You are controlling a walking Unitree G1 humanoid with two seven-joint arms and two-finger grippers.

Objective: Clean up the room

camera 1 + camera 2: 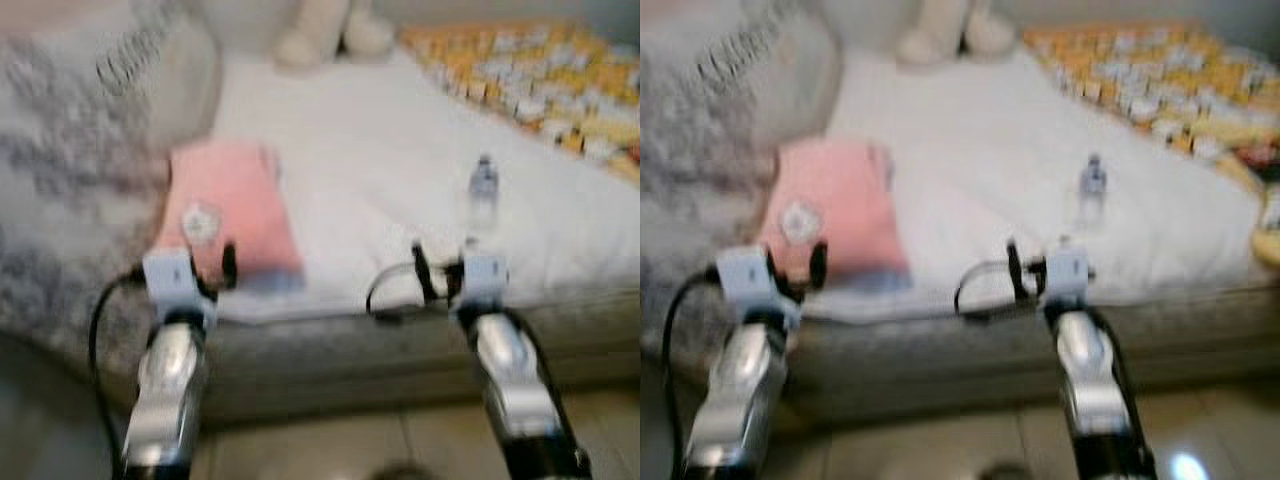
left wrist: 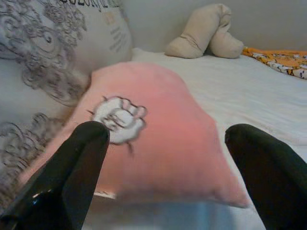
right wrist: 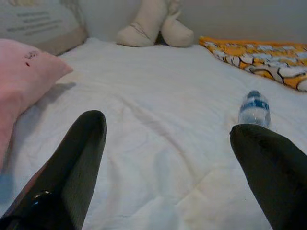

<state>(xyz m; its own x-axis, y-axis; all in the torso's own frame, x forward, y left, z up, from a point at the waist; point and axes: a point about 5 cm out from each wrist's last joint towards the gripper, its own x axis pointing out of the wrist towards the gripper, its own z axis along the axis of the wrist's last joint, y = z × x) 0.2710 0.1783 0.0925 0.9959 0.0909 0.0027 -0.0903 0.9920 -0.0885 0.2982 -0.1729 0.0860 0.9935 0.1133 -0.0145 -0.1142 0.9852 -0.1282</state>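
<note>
Left gripper [image 2: 165, 182]: mine, fingers spread wide, holding nothing, at the pink pillow [image 2: 153, 143].
Right gripper [image 3: 168, 177]: jaws wide apart, empty, over the white sheet [image 3: 158, 96].
Water bottle [image 3: 254, 109]: lying on the sheet, just beyond my right fingers.

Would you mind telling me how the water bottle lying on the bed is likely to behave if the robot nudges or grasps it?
The water bottle lies on its side on the soft white sheet, so it would probably shift at a light push. It is round, so it may then roll. It looks like clear plastic, likely light and somewhat slippery between the right gripper and its open fingers.
</note>
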